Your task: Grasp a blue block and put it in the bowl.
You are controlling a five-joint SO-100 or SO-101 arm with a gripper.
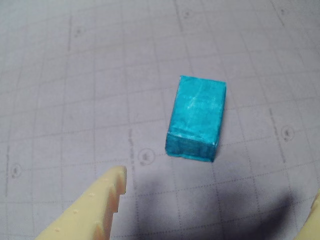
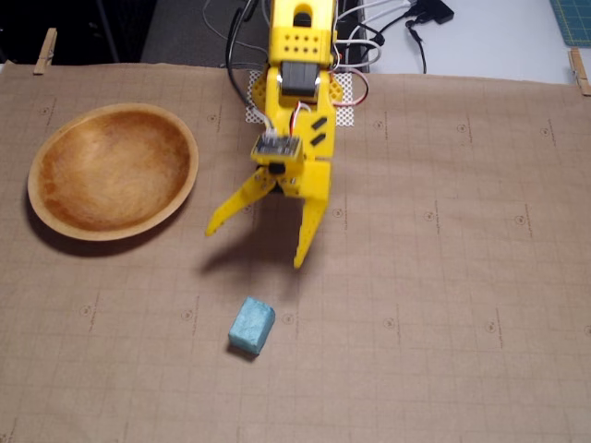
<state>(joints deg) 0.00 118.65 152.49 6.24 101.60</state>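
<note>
A small light-blue block [image 2: 251, 326] lies on the brown gridded mat, in front of the arm in the fixed view. The wrist view shows the same block [image 1: 196, 118] from above, right of centre. My yellow gripper [image 2: 256, 245] hangs open above the mat, a short way behind the block and apart from it. In the wrist view its fingertips [image 1: 115, 185] enter from the bottom corners, and the gripper [image 1: 217, 197] holds nothing. The wooden bowl [image 2: 113, 173] sits at the left of the fixed view, with nothing in it.
The paper mat [image 2: 443, 305] covers the table and is held by clothespins [image 2: 45, 50] at its far corners. Cables [image 2: 388, 37] run behind the arm's base at the top edge.
</note>
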